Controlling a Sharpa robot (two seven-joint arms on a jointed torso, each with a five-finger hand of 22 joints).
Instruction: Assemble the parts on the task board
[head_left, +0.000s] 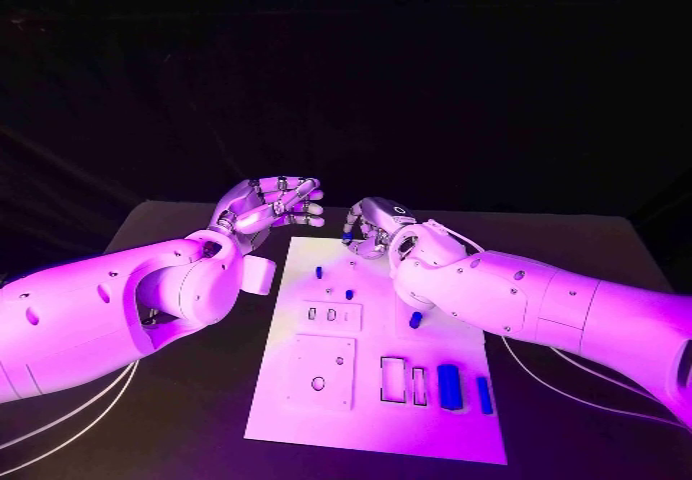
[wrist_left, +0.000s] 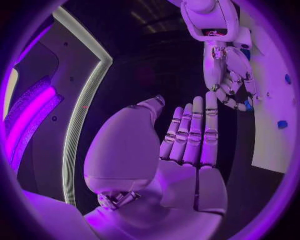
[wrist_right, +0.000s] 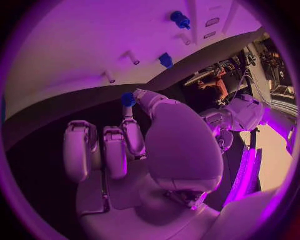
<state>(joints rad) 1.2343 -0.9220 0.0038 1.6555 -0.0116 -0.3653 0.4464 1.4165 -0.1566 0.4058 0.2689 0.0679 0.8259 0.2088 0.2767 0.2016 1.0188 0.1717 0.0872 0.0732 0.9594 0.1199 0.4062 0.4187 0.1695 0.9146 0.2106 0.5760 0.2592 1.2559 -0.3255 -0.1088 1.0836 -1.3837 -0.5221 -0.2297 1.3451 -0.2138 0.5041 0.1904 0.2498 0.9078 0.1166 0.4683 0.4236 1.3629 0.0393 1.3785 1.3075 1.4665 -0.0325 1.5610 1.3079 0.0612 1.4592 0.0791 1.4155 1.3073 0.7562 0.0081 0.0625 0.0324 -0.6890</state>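
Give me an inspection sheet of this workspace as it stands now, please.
Surface: black table, bare around the board.
Job's things: white task board mid-table; blue parts lying and standing on it.
Clutter: nothing seen.
Hands: left hand off the board's far left corner, fingers apart, holds nothing; right hand at the board's far edge pinches a small blue part.
Cables: thin white cables trail beneath both arms.
Surroundings: dark backdrop.

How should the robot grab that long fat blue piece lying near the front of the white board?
Probably around the middle of the long blue piece, from straight above, fingers on its two long sides. It lies flat on the task board, with open space on its left and a thinner blue piece close on its right.
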